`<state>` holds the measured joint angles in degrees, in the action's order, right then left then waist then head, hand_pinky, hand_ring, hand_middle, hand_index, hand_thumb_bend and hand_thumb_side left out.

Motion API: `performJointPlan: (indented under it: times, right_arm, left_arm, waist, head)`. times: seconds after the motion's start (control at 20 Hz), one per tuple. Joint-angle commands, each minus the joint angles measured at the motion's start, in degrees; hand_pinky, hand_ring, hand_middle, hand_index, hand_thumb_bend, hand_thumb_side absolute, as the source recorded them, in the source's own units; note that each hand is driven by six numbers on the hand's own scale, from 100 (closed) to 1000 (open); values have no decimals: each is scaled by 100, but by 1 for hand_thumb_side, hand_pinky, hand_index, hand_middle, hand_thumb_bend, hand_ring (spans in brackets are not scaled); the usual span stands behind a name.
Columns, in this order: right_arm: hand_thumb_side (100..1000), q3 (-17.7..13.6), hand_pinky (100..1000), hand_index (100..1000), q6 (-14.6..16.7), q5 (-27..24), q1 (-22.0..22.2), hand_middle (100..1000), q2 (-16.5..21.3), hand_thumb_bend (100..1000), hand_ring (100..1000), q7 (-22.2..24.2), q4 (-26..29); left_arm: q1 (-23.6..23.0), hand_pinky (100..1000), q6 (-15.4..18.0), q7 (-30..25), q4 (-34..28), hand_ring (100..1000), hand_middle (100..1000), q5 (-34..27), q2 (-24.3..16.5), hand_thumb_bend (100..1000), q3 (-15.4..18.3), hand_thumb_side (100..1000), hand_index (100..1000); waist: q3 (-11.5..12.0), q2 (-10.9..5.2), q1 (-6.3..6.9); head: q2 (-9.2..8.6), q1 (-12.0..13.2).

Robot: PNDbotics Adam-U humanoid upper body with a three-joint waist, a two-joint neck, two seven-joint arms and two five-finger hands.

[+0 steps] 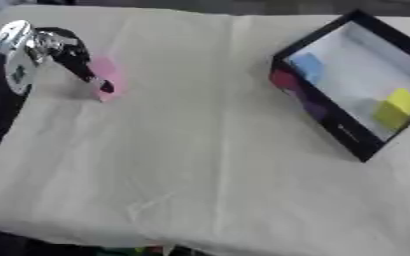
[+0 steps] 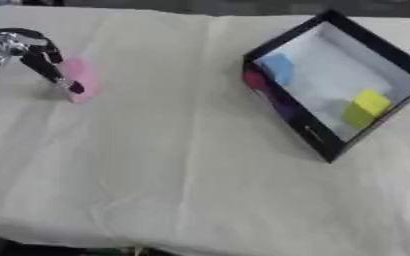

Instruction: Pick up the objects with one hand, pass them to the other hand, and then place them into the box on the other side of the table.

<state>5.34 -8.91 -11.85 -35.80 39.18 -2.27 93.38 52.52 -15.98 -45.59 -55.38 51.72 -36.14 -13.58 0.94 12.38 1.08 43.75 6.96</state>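
A pink block (image 1: pixel 109 75) sits on the cloth at the far left. My left hand (image 1: pixel 68 52) reaches in from the upper left, and its dark fingers (image 1: pixel 96 81) lie against the block's near side, with the block between finger and thumb. The black box (image 1: pixel 353 130) with a pale floor stands at the right. Inside it are a blue block (image 1: pixel 307 65) at its far end and a yellow block (image 1: pixel 399 107) toward its near end. My right hand shows in neither view.
A cream cloth (image 1: pixel 200 165) covers the table, with wrinkles near the front edge. A red and purple print shows on the box's outer left wall (image 2: pixel 270 95). The table's front edge runs along the bottom of the views.
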Motion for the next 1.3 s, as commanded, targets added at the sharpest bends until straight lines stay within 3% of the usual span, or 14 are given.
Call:
performJointPlan:
  times: [0.05,0.65,0.9,0.95,1.3]
  right_arm:
    - [568,-59,945,997,-8,22,-66,994,136,100,938,-16,56]
    - [571,-57,946,997,-8,15,-37,994,142,100,939,-8,71]
    - [572,-60,946,996,-15,12,-21,994,150,100,939,-19,76]
    - [572,-61,946,996,-15,8,-22,994,152,100,939,-20,81]
    - [568,-80,946,995,-18,-67,-41,993,179,100,938,-34,166]
  left_arm:
    - [143,874,-28,-20,-41,878,806,50,-102,677,61,487,729]
    - [136,869,72,-253,69,879,792,269,-63,517,3,374,635]
    - [131,852,111,-301,36,862,774,254,-62,335,28,197,582]
    - [133,847,94,-288,-11,852,771,206,-62,275,49,141,575]
    - [17,832,-205,-69,-1168,810,752,-625,-284,182,97,128,554]
  waist:
    - [-1,-154,74]
    - [6,-158,75]
    - [17,-164,68]
    - [21,-166,66]
    - [45,-172,51]
  head:
    - [-23,21]
    - [-15,65]
    - [-14,73]
    - [-13,71]
    - [-13,55]
